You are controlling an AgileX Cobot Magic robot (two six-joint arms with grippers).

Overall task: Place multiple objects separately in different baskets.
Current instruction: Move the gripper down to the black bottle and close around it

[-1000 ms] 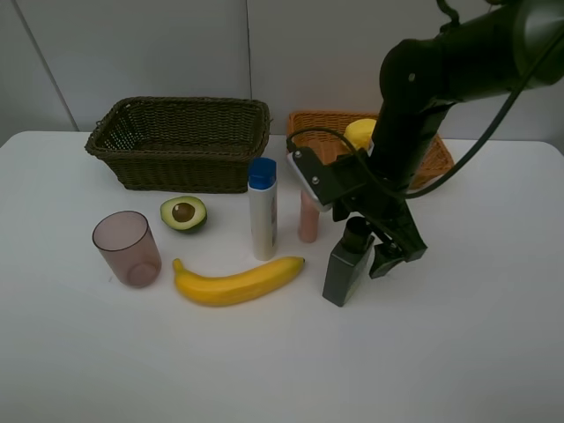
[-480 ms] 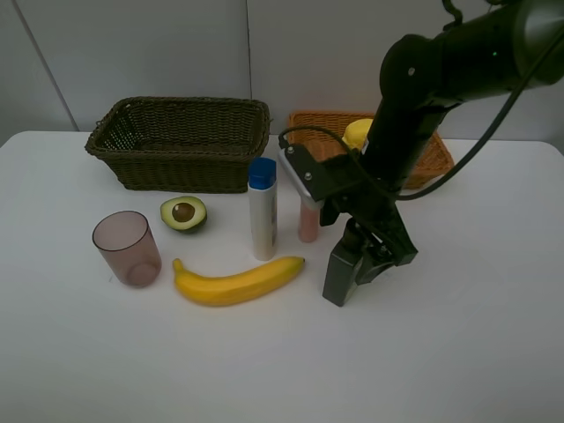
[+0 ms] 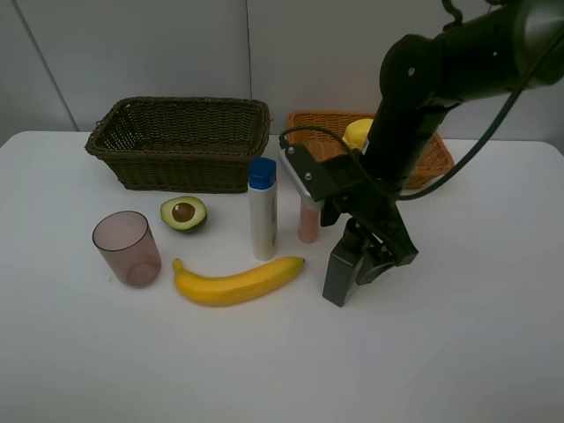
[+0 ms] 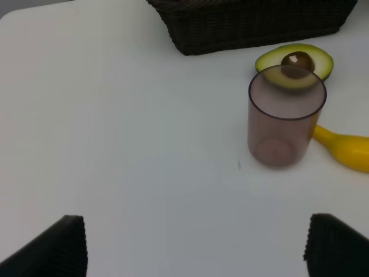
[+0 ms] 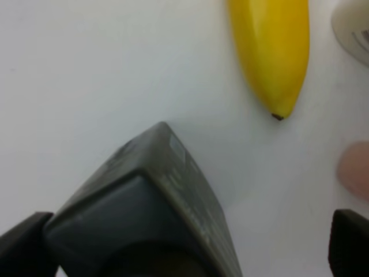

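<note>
White tabletop (image 3: 476, 352) is filling most of the exterior high view, matte and evenly lit, and is carrying everything. Pale grey wall panels (image 3: 132, 53) are closing off the room behind it.

My right arm (image 3: 458, 62), black, is reaching down from the upper right. The dark olive-brown basket (image 3: 181, 145) is sitting at the back left. The shallower orange-tan basket (image 3: 423, 163) is sitting at the back right, partly hidden by the arm, with the lemon (image 3: 359, 132) lying in it.

The banana (image 3: 236, 282) is lying near the front, its tip pointing toward the dark green pump bottle (image 3: 342, 275). My right gripper (image 3: 366, 251) is straddling that bottle's upper part. In the right wrist view one finger (image 5: 23, 242) is sitting against the bottle and the other is standing apart from it, so the jaws are not clamping.

The white blue-capped bottle (image 3: 262, 210) and the small pink bottle (image 3: 307, 220) are standing upright, side by side behind the banana. The mauve cup (image 3: 128, 248) is standing at the front left, and the halved avocado (image 3: 183, 213) is lying cut face up between the cup and the white bottle.

My left gripper (image 4: 196, 254) is hanging spread wide over bare table, holding nothing.
</note>
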